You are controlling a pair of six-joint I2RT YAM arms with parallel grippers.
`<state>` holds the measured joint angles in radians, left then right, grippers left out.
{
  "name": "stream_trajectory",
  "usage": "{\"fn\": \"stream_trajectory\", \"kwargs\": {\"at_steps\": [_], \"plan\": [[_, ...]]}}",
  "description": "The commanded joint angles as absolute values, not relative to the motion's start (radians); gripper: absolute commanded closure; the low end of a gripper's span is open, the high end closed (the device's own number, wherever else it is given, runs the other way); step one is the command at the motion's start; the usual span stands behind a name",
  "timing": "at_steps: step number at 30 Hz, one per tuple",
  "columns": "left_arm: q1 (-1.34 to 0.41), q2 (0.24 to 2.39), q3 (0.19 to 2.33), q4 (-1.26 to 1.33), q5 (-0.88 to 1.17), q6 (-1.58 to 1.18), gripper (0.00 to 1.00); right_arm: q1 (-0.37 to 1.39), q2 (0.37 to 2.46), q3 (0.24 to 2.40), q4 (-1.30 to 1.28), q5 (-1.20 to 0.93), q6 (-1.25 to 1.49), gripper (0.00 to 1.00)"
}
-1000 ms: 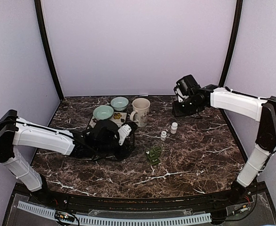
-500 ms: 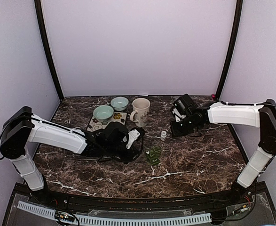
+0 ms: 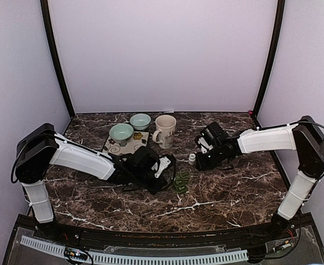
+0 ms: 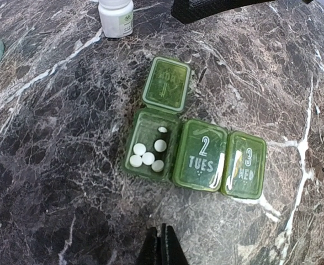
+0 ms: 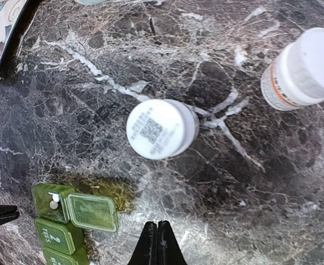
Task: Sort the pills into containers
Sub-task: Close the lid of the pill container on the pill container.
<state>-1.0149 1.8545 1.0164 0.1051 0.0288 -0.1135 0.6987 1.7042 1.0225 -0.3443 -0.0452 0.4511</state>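
Pinched together, empty: left gripper (image 4: pixel 160 245), right gripper (image 5: pixel 156 243). Risk: left nudges green plastic pill organiser (image 4: pixel 206 157) just right; open cell spills white round pills (image 4: pixel 148 157).

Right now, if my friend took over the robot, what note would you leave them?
Left gripper: shut, holding nothing, just short of the pill organizer.
Right gripper: shut, holding nothing, near the white-capped bottle. The orange-labelled bottle stands beside it.
Done: the first compartment is open, with several white pills inside.
Left: the TUES compartment and WED compartment have their lids shut. Both bottles are capped.
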Motion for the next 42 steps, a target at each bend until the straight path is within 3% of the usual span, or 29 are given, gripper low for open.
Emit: {"fn": "stream_trajectory", "kwargs": {"at_steps": [1,42], "plan": [[-1.02,1.873,1.05,0.073,0.038,-0.119,0.98,0.704,1.736,1.012,-0.271,-0.083,0.46,1.0],[-0.979,1.954,1.123,0.069,0.051,-0.112,0.98,0.699,1.821,0.988,-0.187,-0.233,0.468,1.0]]}}
